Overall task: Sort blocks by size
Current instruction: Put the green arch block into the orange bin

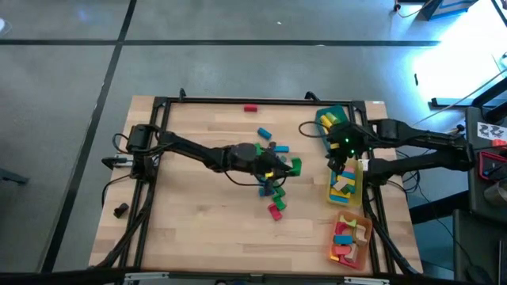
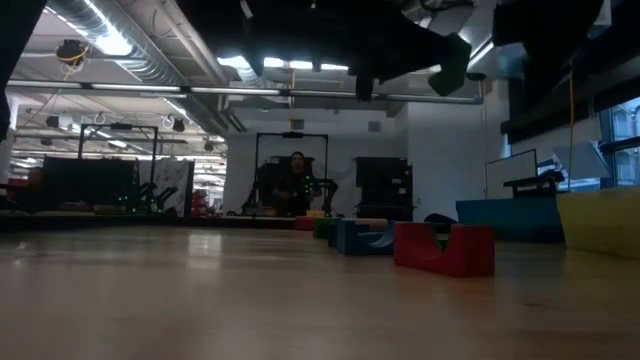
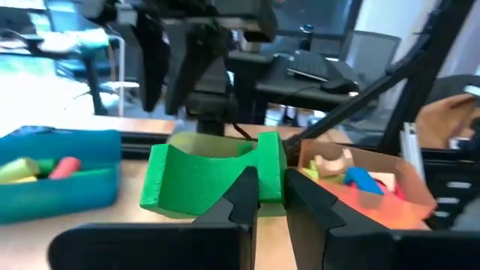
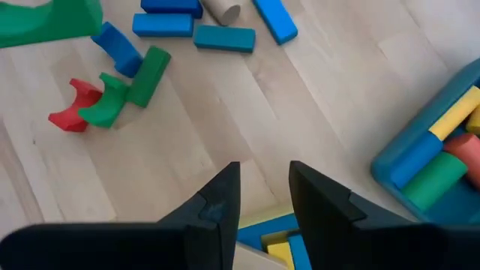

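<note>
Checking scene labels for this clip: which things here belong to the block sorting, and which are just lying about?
Job:
- green arch block in the left gripper
- loose blocks mid-table
- red block at the far edge
- teal tray, yellow tray, orange tray
- right gripper, empty, above the yellow tray

Lying about:
- dark lump

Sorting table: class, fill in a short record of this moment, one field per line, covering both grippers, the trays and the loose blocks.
left gripper: shut on the green arch block, mid-table
right gripper: empty, slightly open, over the yellow tray
teal tray: far right, holds blocks
orange tray: near right, holds blocks
loose blocks: clustered mid-table
red block: alone at far edge
</note>
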Controlling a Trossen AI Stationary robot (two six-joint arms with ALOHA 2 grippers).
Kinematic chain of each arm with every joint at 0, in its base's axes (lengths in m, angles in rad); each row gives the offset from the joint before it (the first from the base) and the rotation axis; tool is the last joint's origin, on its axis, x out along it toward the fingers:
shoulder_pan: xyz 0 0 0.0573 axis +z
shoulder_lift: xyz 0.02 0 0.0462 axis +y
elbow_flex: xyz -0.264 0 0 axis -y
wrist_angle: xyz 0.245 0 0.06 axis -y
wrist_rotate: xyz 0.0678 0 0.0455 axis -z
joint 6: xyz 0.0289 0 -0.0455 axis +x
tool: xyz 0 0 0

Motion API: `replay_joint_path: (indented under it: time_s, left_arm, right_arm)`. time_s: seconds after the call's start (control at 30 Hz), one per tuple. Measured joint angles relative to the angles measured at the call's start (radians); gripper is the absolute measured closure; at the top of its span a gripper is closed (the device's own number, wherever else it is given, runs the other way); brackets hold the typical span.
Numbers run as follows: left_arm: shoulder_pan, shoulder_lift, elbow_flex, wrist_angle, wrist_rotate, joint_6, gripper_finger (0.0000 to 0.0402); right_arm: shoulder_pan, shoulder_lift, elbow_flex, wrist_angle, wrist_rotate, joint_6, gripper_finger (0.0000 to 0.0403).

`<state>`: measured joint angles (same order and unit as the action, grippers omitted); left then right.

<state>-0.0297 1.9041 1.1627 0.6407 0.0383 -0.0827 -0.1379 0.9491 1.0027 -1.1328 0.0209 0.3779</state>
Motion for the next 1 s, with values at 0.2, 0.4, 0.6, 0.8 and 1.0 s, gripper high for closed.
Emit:
replay_joint_path:
  time_s: [0.2, 0.4, 0.6, 0.8, 1.0]
  left_arm:
    - [-0.027, 0.005, 0.009, 0.000, -0.024, -0.052, 0.0361]
    - [-0.077, 0.019, 0.009, -0.006, -0.018, -0.065, 0.0361]
    - [-0.096, 0.019, 0.009, 0.036, -0.020, -0.087, 0.0360]
    - [-0.095, 0.018, 0.009, 0.030, -0.020, -0.100, 0.0356]
    - [-0.094, 0.018, 0.009, 0.024, -0.020, -0.100, 0.0355]
  right_arm:
    - [0.121, 0.001, 0.000, 0.008, 0.013, 0.093, 0.0285]
    - [0.283, 0.002, 0.000, 0.045, 0.009, 0.106, 0.0285]
    - [0.398, 0.007, 0.000, 0.078, 0.020, 0.113, 0.0285]
    - [0.435, 0.024, 0.000, 0.118, -0.004, 0.116, 0.0285]
    - [0.433, 0.065, 0.000, 0.171, -0.045, 0.104, 0.0285]
